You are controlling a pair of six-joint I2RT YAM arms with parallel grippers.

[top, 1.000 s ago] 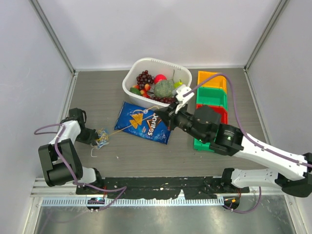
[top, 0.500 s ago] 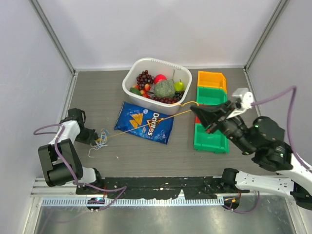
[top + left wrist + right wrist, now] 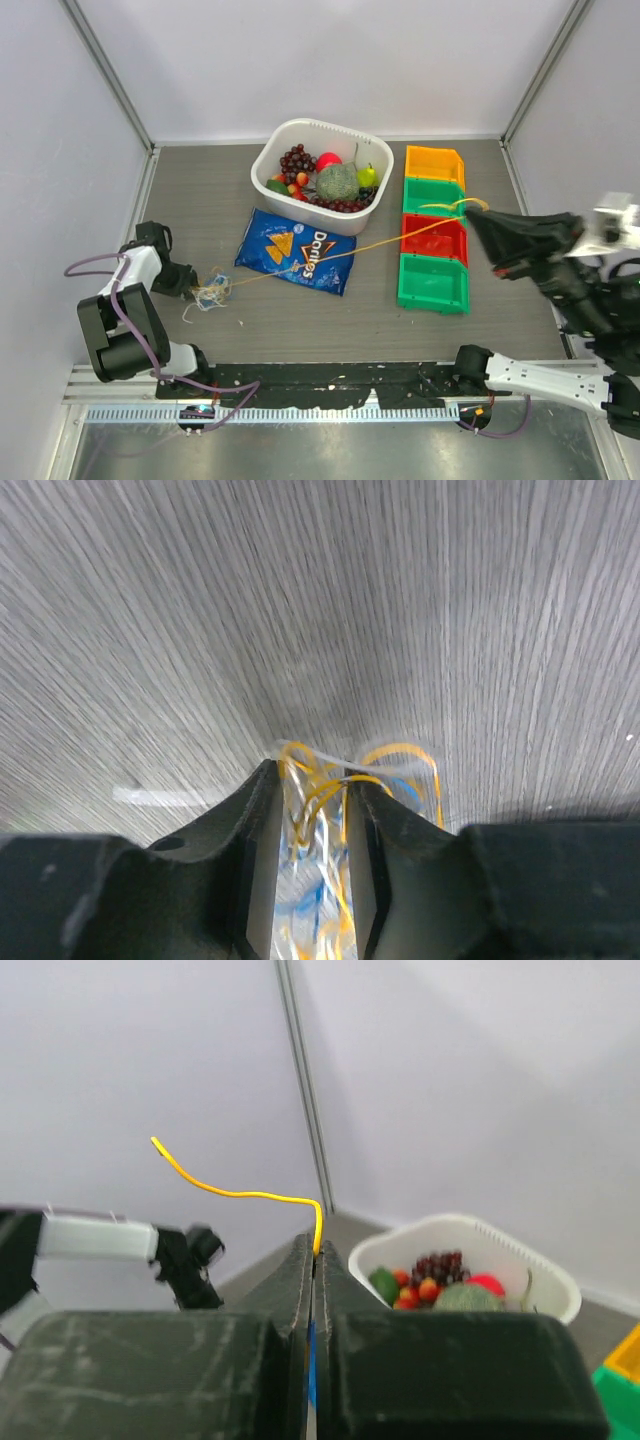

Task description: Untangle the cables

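A small tangle of yellow, white and blue cables lies on the table at the left. My left gripper is opening around this tangle; in the left wrist view the cords sit between its fingers. One yellow cable runs taut from the tangle across the chip bag to my right gripper, raised at the right over the bins. My right gripper is shut on the yellow cable, whose free end curls up and left above the fingertips.
A blue Doritos bag lies mid-table under the taut cable. A white basket of fruit stands behind it. A row of orange, green and red bins stands at the right. The grey walls close in on both sides.
My right gripper has moved right and up, from over the chip bag to beyond the bins, drawing the yellow cable out long and taut. The left gripper stayed on the tangle, which shifted slightly.
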